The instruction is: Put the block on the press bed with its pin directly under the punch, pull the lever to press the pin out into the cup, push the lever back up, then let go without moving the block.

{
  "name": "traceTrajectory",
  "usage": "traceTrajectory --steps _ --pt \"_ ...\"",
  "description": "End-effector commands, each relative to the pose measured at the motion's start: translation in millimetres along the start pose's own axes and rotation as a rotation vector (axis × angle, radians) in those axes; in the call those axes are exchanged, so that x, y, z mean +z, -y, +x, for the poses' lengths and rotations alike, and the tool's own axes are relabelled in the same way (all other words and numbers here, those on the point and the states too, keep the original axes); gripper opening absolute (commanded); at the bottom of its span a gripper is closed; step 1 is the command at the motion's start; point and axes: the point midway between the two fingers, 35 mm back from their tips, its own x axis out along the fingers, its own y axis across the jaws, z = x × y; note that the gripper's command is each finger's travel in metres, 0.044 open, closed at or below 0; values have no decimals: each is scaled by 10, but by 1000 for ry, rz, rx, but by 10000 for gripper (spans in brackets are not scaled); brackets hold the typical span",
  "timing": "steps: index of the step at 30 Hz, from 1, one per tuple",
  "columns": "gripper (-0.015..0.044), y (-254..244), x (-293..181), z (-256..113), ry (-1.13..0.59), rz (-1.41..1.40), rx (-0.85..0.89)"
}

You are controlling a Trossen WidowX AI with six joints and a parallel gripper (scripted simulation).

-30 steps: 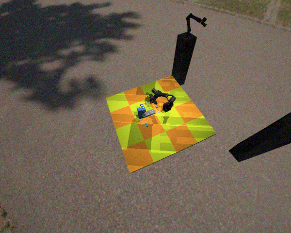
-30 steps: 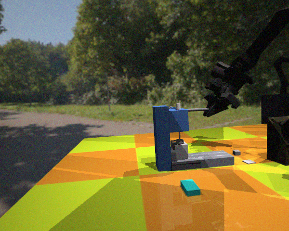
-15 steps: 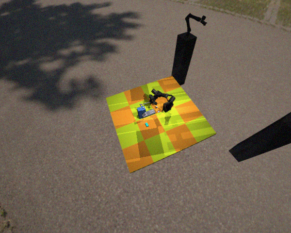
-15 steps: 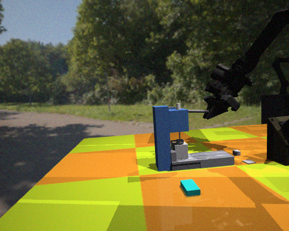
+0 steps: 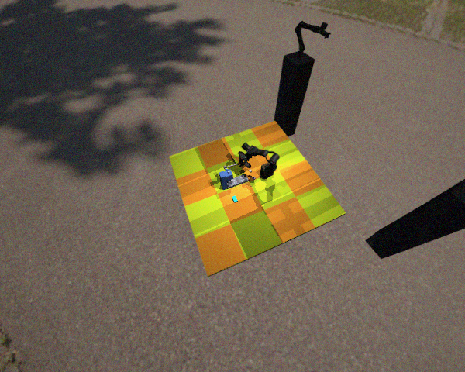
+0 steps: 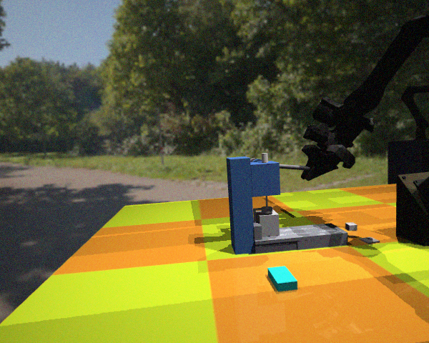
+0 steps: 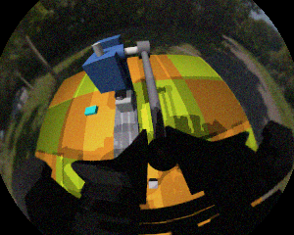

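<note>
The blue press (image 5: pixel 225 178) (image 6: pixel 239 206) (image 7: pixel 108 73) stands upright. A light grey block (image 6: pixel 268 224) (image 7: pixel 123 103) sits on the grey press bed (image 6: pixel 319 236) (image 7: pixel 125 128), close to the column. A thin punch rod (image 6: pixel 266 201) reaches down to a dark round piece (image 6: pixel 267 209) on top of the block. My gripper (image 6: pixel 307 170) (image 7: pixel 155 131) is shut on the outer end of the grey lever (image 6: pixel 292 167) (image 7: pixel 150 80), to the side of the press head and above the bed. The lever is nearly level, its held end slightly lower. The pin and the cup cannot be made out.
A teal block (image 5: pixel 235 198) (image 6: pixel 282 279) (image 7: pixel 91 110) lies on the checkered mat beside the press. A small whitish cube (image 6: pixel 351 226) (image 7: pixel 153 184) and a thin flat grey piece (image 6: pixel 370 240) lie between the bed's end and the arm's base (image 6: pixel 416 206).
</note>
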Motion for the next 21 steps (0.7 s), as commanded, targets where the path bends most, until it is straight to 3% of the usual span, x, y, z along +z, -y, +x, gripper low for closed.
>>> traceTrajectory --steps 1,21 --pt "0 6 -18 33 -7 -1 -3" --pt "0 6 -27 52 -7 -1 -3"
